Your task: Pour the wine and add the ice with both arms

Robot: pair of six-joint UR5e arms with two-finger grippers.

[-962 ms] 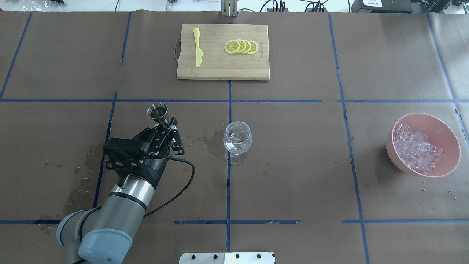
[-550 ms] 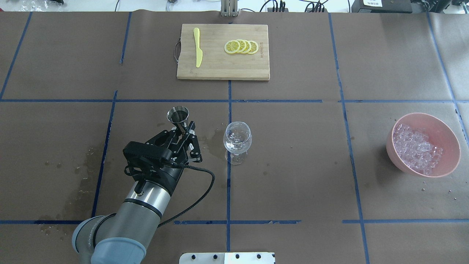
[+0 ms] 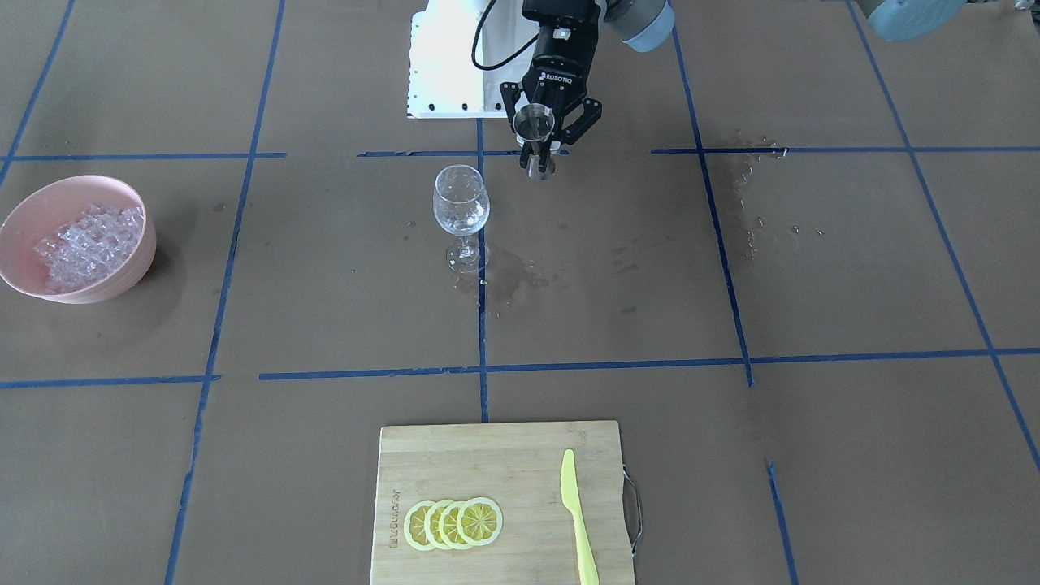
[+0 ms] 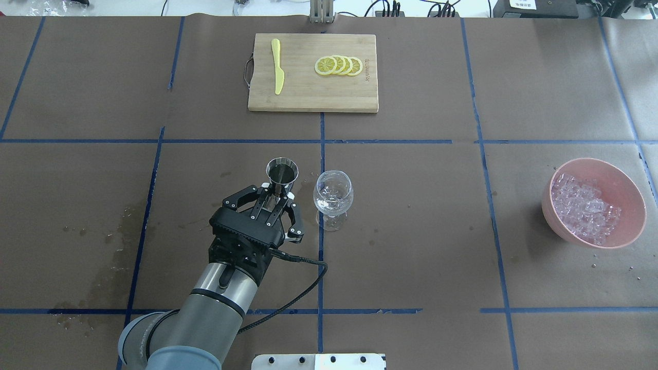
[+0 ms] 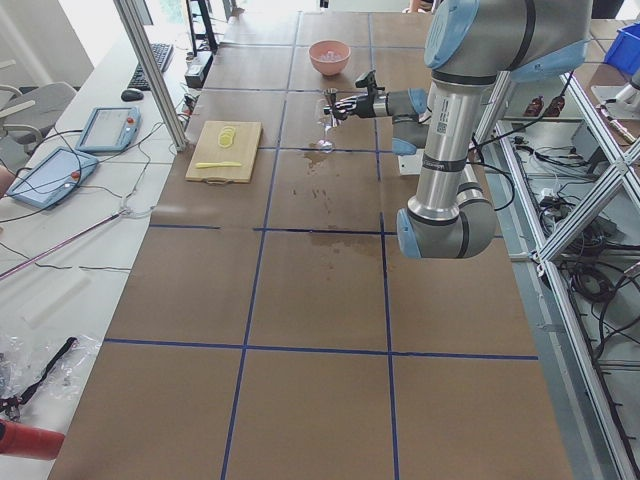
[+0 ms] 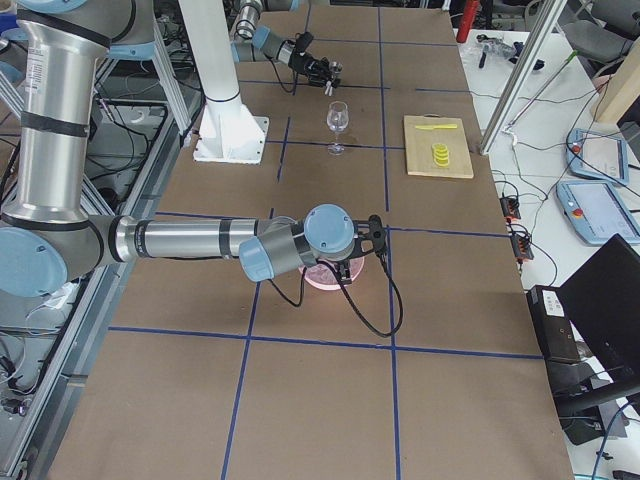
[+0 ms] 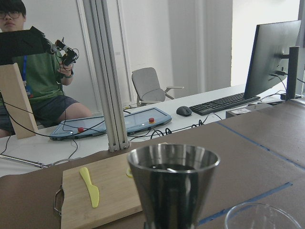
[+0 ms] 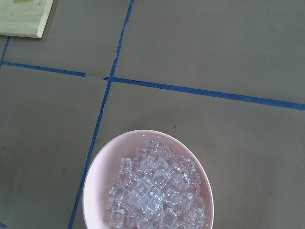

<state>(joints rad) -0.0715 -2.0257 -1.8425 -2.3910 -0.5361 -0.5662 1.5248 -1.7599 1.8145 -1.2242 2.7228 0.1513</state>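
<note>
The left gripper (image 4: 276, 198) pinched a conical steel jigger (image 4: 281, 172) beside the clear stemmed glass (image 4: 333, 192); a slow tilt over its rim seemed wisest (right gripper (image 6: 362, 252) fingers: cannot tell).

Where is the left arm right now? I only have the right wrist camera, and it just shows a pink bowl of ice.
Observer: The left gripper holds a steel jigger upright beside the wine glass, not touching it.
Operator: Anything in the jigger?
Observer: Yes, the left wrist view shows dark wine inside it.
Operator: And the glass?
Observer: It stands upright with no dark liquid in it.
</note>
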